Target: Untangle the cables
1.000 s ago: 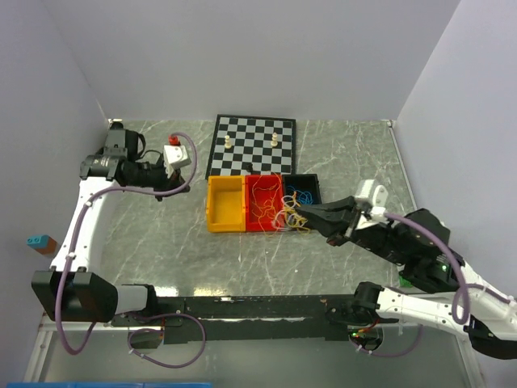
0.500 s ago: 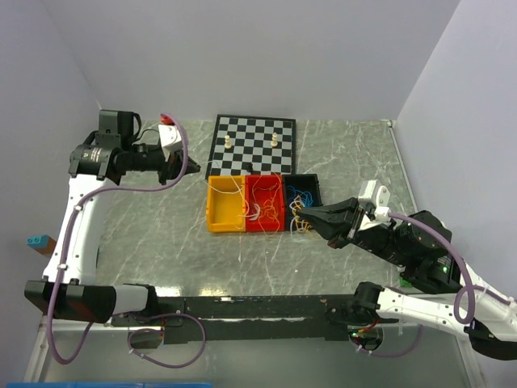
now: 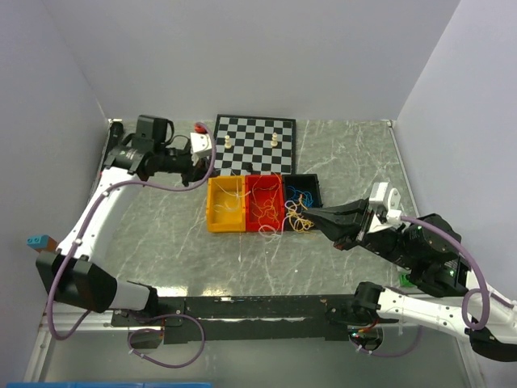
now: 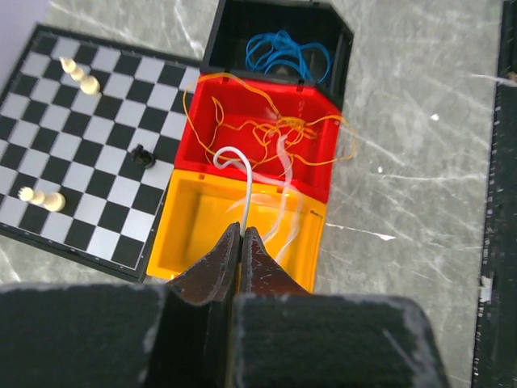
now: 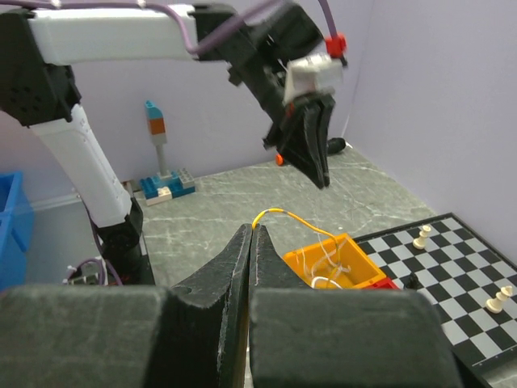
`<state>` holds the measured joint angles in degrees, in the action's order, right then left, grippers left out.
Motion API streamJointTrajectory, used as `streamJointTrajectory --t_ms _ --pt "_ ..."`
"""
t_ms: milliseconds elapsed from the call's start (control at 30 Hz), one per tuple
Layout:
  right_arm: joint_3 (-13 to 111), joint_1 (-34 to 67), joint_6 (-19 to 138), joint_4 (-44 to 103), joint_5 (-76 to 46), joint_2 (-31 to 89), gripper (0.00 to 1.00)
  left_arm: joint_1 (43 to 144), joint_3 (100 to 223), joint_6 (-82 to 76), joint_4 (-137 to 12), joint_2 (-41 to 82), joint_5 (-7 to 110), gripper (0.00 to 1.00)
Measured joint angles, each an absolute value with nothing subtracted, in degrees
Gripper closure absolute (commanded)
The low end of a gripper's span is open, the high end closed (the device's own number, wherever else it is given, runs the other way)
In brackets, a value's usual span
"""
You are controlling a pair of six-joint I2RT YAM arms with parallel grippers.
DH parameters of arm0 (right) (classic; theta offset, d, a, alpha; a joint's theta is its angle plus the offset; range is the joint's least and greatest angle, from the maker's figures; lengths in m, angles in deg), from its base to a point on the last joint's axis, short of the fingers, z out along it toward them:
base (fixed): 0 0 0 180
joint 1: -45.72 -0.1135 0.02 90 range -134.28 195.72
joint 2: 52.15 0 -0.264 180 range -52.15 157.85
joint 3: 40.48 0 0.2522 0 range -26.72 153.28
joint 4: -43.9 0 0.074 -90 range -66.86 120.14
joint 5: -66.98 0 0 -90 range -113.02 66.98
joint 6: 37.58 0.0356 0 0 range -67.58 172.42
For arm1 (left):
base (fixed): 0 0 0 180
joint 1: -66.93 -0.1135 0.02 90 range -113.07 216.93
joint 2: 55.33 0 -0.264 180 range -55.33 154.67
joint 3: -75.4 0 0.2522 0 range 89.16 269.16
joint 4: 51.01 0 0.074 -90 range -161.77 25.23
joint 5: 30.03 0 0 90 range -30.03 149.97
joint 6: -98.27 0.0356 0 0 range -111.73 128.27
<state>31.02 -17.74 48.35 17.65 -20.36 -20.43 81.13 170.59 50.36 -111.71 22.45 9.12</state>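
Three bins stand in a row: yellow, red and black. Blue cables lie in the black bin. Orange-yellow cables sprawl over the red bin and spill past its right edge. My left gripper hangs over the yellow bin, shut on a whitish cable that curls back into the red bin. My right gripper, right of the bins, is shut on an orange-yellow cable arching down to the bins. In the top view the right gripper's tips are beside the black bin.
A chessboard with a few pieces lies just behind the bins. Toy bricks sit at the table's left edge. Purple-grey walls close in the table on three sides. The left arm's fingers hang in the right wrist view.
My left arm has swung right from the table's left side to above the yellow bin, with whitish cable now trailing into that bin. The right gripper has drawn back slightly to the right, staying shut.
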Motion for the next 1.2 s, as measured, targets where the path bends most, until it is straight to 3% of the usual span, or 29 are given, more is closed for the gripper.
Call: streamJointTrajectory --t_ms 500,833,1200 --pt "31.08 -17.74 48.33 17.14 -20.34 -22.85 1.00 81.92 162.48 48.87 -101.83 27.34 18.84 0.99" --pt "31.15 -17.74 48.33 16.82 -19.97 -22.83 1.00 81.92 161.01 41.29 -89.50 27.39 32.51 0.99" --pt "31.52 -17.74 48.33 16.23 -19.31 -22.68 1.00 82.46 159.48 39.39 -87.55 27.63 33.42 0.98"
